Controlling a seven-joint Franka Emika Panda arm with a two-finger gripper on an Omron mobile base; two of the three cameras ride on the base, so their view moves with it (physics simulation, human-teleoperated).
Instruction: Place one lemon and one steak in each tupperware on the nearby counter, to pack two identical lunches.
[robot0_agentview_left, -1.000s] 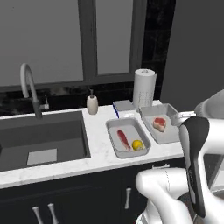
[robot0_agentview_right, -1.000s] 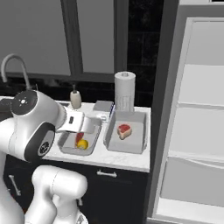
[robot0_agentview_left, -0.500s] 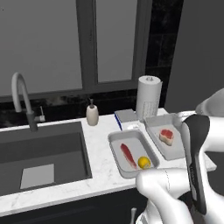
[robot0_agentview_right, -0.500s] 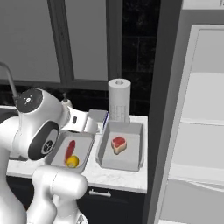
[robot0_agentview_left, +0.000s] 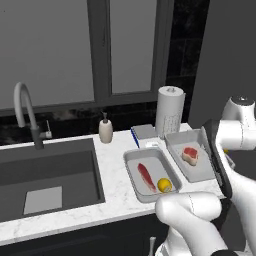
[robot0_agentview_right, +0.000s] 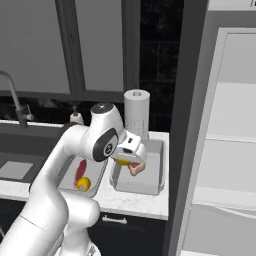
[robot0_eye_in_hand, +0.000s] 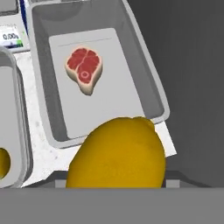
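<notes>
The gripper (robot0_agentview_right: 131, 162) is clamped on a lemon (robot0_eye_in_hand: 117, 153), at six o'clock from the steak (robot0_eye_in_hand: 85, 68). Round, smooth and firm, it likely slips unless held across its middle.

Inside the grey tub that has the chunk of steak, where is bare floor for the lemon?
In the right-hand light-grey rectangular tub, the blocky pink-topped steak chunk lies toward the far wall. The floor between it and the near wall is bare. The round yellow lemon hangs over the near rim.
</notes>
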